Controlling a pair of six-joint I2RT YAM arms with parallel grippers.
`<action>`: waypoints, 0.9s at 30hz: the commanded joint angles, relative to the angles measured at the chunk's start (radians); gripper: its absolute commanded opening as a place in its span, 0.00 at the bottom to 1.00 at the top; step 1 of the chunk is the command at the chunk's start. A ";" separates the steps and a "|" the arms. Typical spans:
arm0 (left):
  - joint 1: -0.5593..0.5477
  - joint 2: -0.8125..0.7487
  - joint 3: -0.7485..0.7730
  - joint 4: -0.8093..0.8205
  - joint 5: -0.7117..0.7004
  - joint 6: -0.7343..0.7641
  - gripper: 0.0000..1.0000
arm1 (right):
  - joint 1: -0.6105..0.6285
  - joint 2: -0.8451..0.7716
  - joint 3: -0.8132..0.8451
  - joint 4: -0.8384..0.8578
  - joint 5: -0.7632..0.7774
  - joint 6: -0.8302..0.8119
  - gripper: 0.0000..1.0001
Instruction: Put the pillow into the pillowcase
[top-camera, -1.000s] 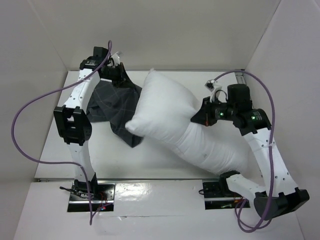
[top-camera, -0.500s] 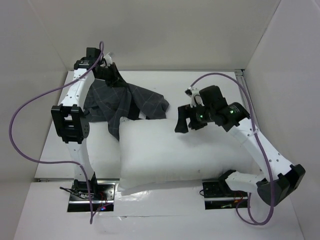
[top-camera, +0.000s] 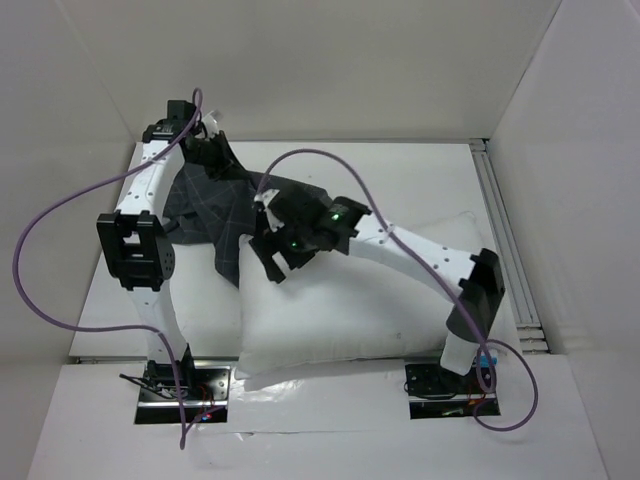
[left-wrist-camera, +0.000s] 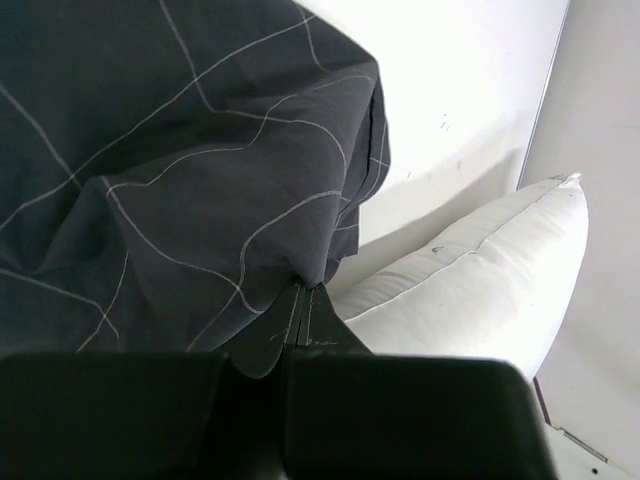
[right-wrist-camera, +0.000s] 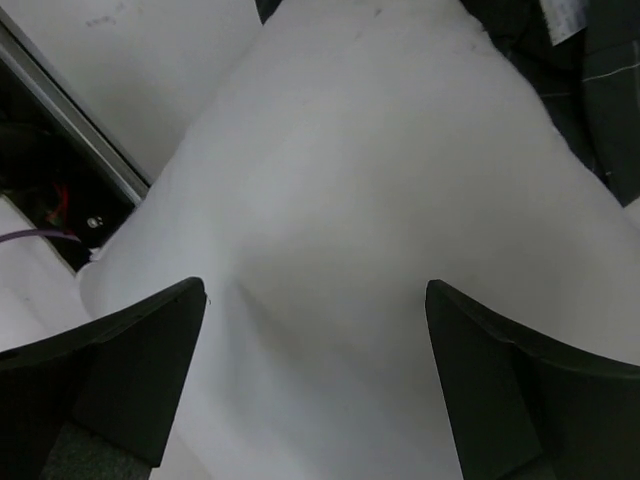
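Observation:
The white pillow (top-camera: 380, 310) lies flat across the table's near middle, and it fills the right wrist view (right-wrist-camera: 380, 190). Behind its left end the dark checked pillowcase (top-camera: 205, 215) lies bunched. At the back left my left gripper (top-camera: 213, 150) is shut on a fold of the pillowcase (left-wrist-camera: 200, 170), which hangs from the fingertips (left-wrist-camera: 308, 290); the pillow (left-wrist-camera: 480, 280) shows beyond the cloth. My right gripper (top-camera: 268, 262) hovers over the pillow's far left corner. Its jaws (right-wrist-camera: 315, 290) stand wide open with nothing held, only pillow surface between them.
White walls close in the table on the back and both sides. A metal rail (top-camera: 505, 240) runs along the table's right edge. The two arm base plates (top-camera: 185, 395) sit at the near edge, just clear of the pillow. Purple cables loop above both arms.
My right gripper opened and let the pillow go; the pillow dropped flat onto the table. The right arm then swung left over the pillow's left end. The left gripper kept hold of the pillowcase.

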 joint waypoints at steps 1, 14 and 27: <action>0.009 -0.089 -0.030 0.004 -0.012 0.028 0.00 | 0.030 0.048 0.028 0.000 0.110 -0.016 0.98; 0.009 -0.181 -0.122 0.004 -0.063 0.046 0.00 | -0.094 -0.053 -0.096 0.072 -0.022 -0.022 0.00; 0.009 -0.244 -0.183 0.013 -0.074 0.074 0.00 | -0.166 -0.092 -0.129 0.061 0.013 0.016 0.00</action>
